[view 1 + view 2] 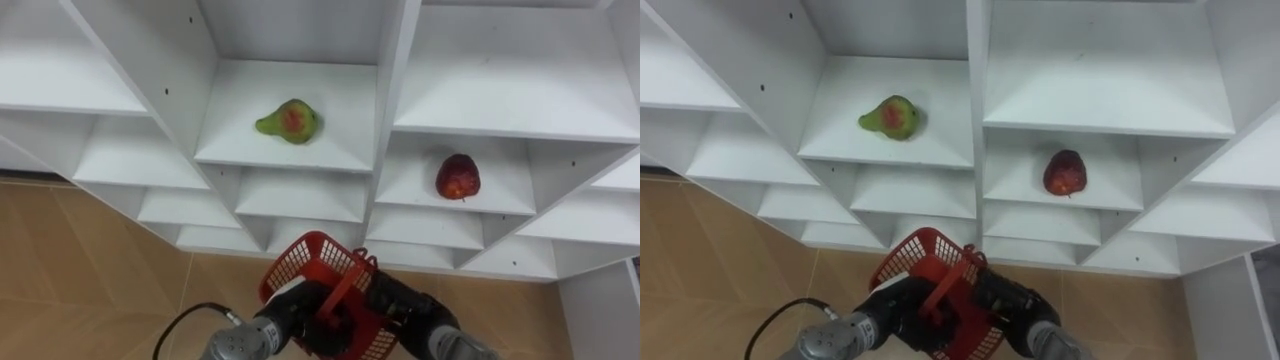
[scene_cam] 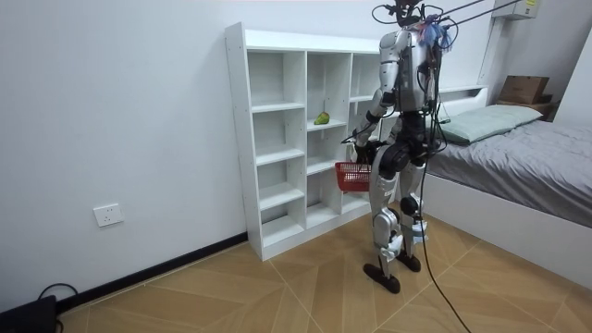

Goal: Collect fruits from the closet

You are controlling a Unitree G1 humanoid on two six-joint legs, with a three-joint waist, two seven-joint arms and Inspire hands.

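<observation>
A green pear with a red patch [image 1: 288, 121] lies on a shelf in the middle column of the white closet [image 1: 390, 110]. One column to the right and one shelf lower lies a red apple [image 1: 458, 176]. I stand facing the closet, holding a red plastic basket [image 1: 300, 262] low in front of me, below both fruits. My left hand [image 1: 298, 308] is curled on the basket at its handle [image 1: 345, 285]. My right hand [image 1: 402, 298] rests against the basket's right side. Nothing shows in the visible part of the basket.
The closet's other compartments hold nothing. In the room view a bed [image 2: 518, 157] stands to the right, behind me, with a cardboard box [image 2: 523, 89] at its head. Open wooden floor [image 2: 277, 287] lies in front of the closet.
</observation>
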